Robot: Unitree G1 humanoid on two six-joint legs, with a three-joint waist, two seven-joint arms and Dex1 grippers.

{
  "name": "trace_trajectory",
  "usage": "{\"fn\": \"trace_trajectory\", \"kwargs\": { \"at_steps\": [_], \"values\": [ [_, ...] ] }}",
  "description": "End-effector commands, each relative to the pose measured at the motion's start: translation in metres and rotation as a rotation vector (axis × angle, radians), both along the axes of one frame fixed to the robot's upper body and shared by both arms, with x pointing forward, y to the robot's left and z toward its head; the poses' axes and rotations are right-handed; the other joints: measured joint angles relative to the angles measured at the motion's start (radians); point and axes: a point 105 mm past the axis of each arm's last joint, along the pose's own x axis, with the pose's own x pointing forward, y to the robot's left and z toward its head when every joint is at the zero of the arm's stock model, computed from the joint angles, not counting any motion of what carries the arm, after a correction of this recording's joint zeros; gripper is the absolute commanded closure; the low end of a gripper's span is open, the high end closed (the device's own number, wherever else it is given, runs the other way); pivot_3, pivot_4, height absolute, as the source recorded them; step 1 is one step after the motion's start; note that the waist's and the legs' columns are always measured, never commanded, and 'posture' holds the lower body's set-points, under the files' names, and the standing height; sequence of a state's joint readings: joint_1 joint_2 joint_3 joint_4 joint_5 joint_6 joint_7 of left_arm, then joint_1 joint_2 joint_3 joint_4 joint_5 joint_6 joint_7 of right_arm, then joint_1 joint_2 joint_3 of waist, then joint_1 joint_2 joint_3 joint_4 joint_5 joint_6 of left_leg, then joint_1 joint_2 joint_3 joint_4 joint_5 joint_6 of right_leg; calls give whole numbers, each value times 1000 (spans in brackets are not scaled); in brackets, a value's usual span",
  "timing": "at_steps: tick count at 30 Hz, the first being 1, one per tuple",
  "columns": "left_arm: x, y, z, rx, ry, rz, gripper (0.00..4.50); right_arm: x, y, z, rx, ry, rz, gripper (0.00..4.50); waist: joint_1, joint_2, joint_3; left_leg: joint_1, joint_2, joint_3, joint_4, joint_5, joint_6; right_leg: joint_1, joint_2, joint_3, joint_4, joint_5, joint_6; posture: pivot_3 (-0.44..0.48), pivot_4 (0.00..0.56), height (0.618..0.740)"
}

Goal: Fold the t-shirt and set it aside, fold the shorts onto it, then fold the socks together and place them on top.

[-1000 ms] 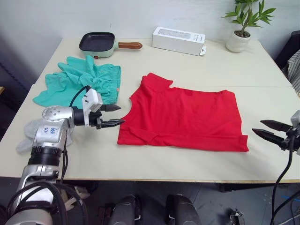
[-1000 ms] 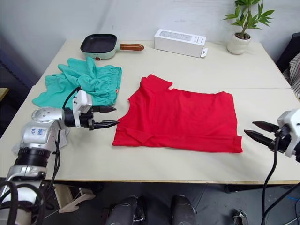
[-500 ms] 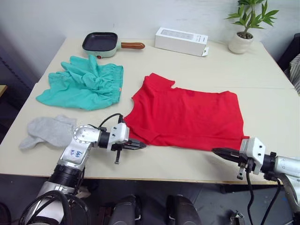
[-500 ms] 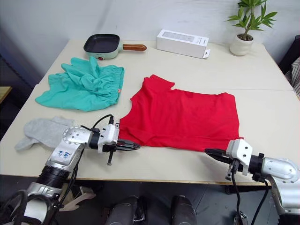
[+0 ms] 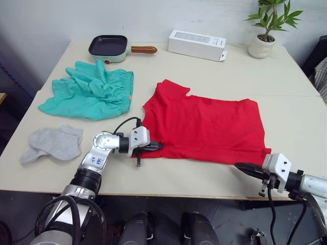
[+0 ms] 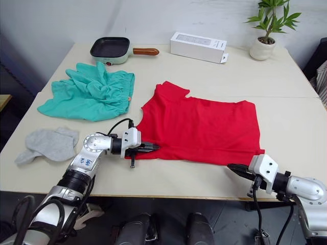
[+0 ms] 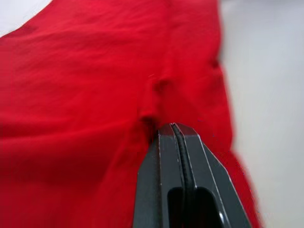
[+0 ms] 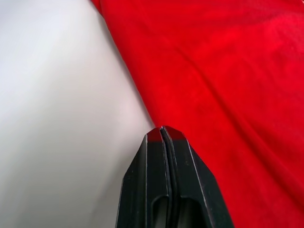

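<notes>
The red t-shirt (image 5: 204, 125) lies flat in the middle of the table. My left gripper (image 5: 157, 146) is at its near left corner, shut, and the left wrist view shows the cloth puckered at the closed fingertips (image 7: 164, 135). At the near hem, toward the right corner, my right gripper (image 5: 239, 166) is shut too, its tips (image 8: 154, 137) meeting the very edge of the red cloth. The teal shorts (image 5: 92, 92) lie bunched at the back left. Near the left front edge, apart from both grippers, sit the grey socks (image 5: 53, 143).
A dark pan with a wooden handle (image 5: 107, 47), a white box (image 5: 196, 44) and a potted plant (image 5: 263, 35) stand along the table's far side. The table's front edge (image 5: 194, 196) runs just below both grippers.
A second ago both grippers were open and off the shirt's left and right sides. They have come in to its near hem and shut. Since half a second ago the left one has edged further onto the corner.
</notes>
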State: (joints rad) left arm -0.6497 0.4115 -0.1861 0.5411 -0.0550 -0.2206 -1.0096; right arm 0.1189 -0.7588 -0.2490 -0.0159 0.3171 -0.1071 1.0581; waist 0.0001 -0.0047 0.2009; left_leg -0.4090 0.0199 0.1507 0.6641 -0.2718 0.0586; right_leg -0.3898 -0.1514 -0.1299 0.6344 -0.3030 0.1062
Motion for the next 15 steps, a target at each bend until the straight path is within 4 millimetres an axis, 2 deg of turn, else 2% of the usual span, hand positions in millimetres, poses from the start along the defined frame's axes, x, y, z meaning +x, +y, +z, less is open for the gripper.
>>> {"fn": "trace_trajectory", "kwargs": {
  "at_steps": [1,7,11,15],
  "values": [
    [26,5,27,-89,-128,152,4492,7,-9,14,29,-89,-114,4500,1,0,0,0,0,0,0,0,0,0,0,0,0,0,0,0,150,740],
    [28,20,49,-144,-161,146,4492,7,-8,20,78,-128,-169,4500,-3,0,0,0,0,0,-1,-1,-1,0,1,-1,-2,0,0,0,150,740],
    [0,38,59,-154,-72,13,4492,-2,33,25,144,-129,-26,4500,-10,0,0,0,2,1,-1,-1,-1,-1,2,-2,-2,0,0,0,150,740],
    [-26,43,47,-113,36,-52,4492,-6,63,16,162,-105,49,4500,-10,0,0,0,3,1,-1,-1,-2,0,3,0,-1,0,0,0,150,740]
  ]
}}
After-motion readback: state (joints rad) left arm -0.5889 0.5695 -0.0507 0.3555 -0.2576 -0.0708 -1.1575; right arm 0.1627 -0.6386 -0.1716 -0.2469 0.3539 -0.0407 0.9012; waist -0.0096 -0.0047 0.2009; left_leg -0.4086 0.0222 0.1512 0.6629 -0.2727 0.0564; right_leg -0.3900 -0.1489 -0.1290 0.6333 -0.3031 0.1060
